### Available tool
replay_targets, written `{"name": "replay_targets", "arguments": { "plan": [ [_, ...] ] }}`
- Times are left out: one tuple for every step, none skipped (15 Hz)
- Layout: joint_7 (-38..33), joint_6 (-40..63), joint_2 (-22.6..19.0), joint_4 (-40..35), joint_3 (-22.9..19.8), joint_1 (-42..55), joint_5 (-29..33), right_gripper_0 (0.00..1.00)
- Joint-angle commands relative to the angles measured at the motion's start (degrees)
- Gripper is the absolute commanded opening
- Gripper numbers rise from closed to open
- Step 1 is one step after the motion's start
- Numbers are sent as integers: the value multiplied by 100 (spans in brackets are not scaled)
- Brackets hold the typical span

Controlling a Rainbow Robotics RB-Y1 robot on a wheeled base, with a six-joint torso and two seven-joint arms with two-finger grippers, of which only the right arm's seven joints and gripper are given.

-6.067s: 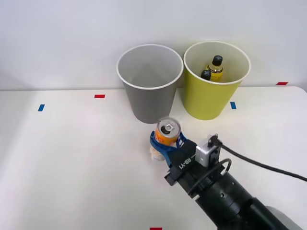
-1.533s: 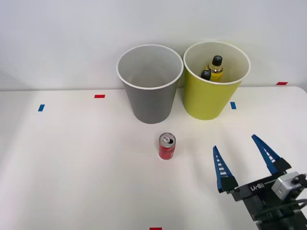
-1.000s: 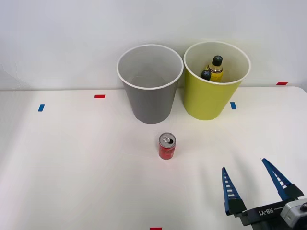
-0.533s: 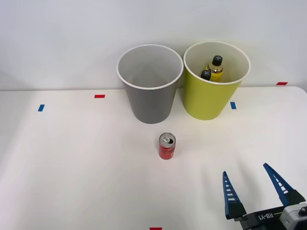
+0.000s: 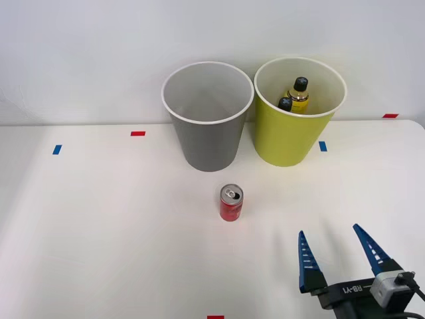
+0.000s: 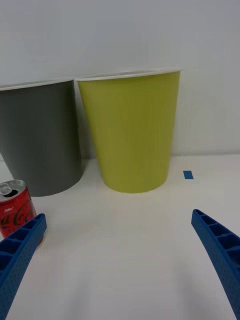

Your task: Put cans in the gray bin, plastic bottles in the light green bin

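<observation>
A red can (image 5: 231, 203) stands upright on the white table, in front of the gray bin (image 5: 208, 126); the wrist view catches the same can (image 6: 16, 210) beside one blue finger. The light green bin (image 5: 299, 126) stands right of the gray bin and holds two plastic bottles (image 5: 297, 94) with black caps. In the wrist view the gray bin (image 6: 40, 135) and the light green bin (image 6: 131, 135) rise side by side. My right gripper (image 5: 335, 249) is open near the table's front right, to the right of and nearer than the can, with nothing between its fingers (image 6: 217, 250).
Small red (image 5: 137, 133) and blue (image 5: 56, 149) tape marks dot the white table (image 5: 106, 219). A blue mark (image 5: 322, 146) lies right of the light green bin. A white wall stands just behind the bins.
The orange can my gripper held earlier is gone from sight. Over the last second my open gripper has shifted a little left and forward, toward the red can.
</observation>
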Motion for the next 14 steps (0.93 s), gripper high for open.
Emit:
{"name": "replay_targets", "arguments": {
  "plan": [
    [-701, -467, 402, 418, -80, 48, 644, 100],
    [-719, -713, 499, 567, -132, 57, 846, 100],
    [-666, -818, 508, 602, -124, 92, 872, 100],
    [-613, -924, 481, 611, -88, 171, 916, 100],
    [-543, -1047, 455, 611, -53, 268, 960, 100],
    [-464, -1205, 437, 611, -27, 399, 1154, 100],
    [-341, -1249, 402, 620, 8, 487, 1198, 100],
    [107, -1284, 367, 611, 87, 628, 1118, 100],
    [424, -1284, 358, 611, 123, 707, 1083, 100],
    [705, -1284, 358, 611, 140, 769, 1048, 100],
    [1004, -1258, 358, 620, 175, 892, 978, 100],
    [1144, -1249, 358, 620, 202, 980, 908, 100],
    [1311, -1240, 341, 620, 228, 1129, 741, 100],
    [1417, -1240, 305, 620, 254, 1208, 565, 100]
  ]
}}
